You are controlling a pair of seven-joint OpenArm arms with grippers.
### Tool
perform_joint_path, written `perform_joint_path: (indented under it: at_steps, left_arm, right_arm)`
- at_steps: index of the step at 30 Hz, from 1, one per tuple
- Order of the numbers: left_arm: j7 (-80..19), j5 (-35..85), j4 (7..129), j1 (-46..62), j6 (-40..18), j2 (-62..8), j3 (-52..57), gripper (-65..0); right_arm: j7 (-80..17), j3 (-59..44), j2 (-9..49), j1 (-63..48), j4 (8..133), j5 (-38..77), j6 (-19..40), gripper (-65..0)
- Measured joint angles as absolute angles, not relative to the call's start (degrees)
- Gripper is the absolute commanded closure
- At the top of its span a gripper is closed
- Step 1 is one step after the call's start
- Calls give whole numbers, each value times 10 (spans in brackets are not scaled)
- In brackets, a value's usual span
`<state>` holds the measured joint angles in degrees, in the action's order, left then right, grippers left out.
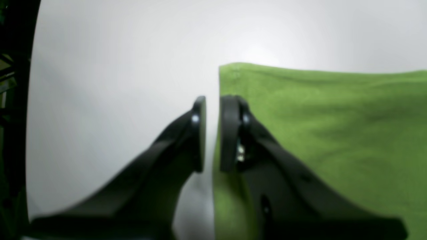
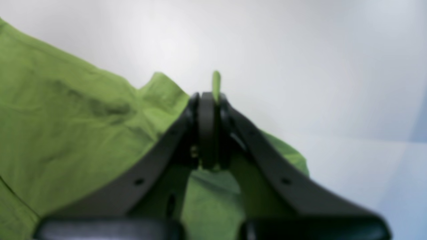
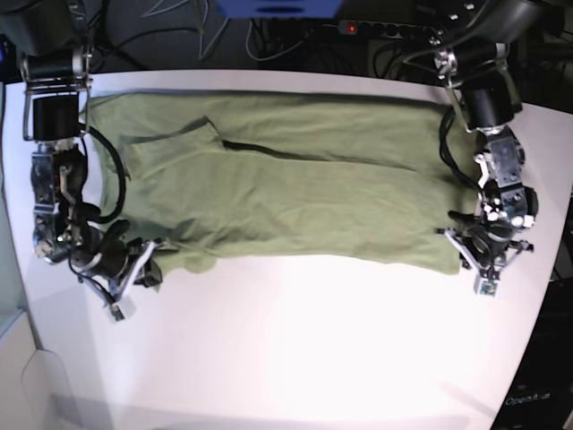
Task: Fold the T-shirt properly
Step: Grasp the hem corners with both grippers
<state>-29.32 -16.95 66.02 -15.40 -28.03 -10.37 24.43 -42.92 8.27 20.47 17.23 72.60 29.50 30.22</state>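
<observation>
The olive-green T-shirt [image 3: 295, 179] lies spread flat across the white table [image 3: 313, 358], one sleeve folded in at the upper left. My right gripper [image 3: 141, 267] is at its lower left edge. In the right wrist view this gripper [image 2: 210, 100] is shut on a pinch of T-shirt [image 2: 66, 126], and a green tip pokes out past the fingers. My left gripper [image 3: 470, 255] hovers by the lower right corner. In the left wrist view, the left gripper [image 1: 212, 133] has its jaws a narrow gap apart along the T-shirt [image 1: 333, 133] edge, with nothing between them.
Cables and a power strip [image 3: 385, 27] run behind the table's far edge. The table's dark side edge [image 1: 20, 133] shows at the left of the left wrist view. Bare white tabletop lies in front of the shirt.
</observation>
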Motion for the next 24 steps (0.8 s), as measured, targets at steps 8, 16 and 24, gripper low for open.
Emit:
perform_joint_path:
  at_steps: [8,16,24]
  left_arm:
    - [-297,-176,680,-180,-281,-131,189,-276]
    - [-295,-220,696,-197,-286,-201,-28,-311]
    - [-291,-262,627,-240,-339,-205,-24,-311]
  right_arm:
    - [-442,83,203,171,726,295,302,-13]
    - [-445,82,203,171,728,295,302,-13]
    - [-450,80,205,172,728,295,302,-13]
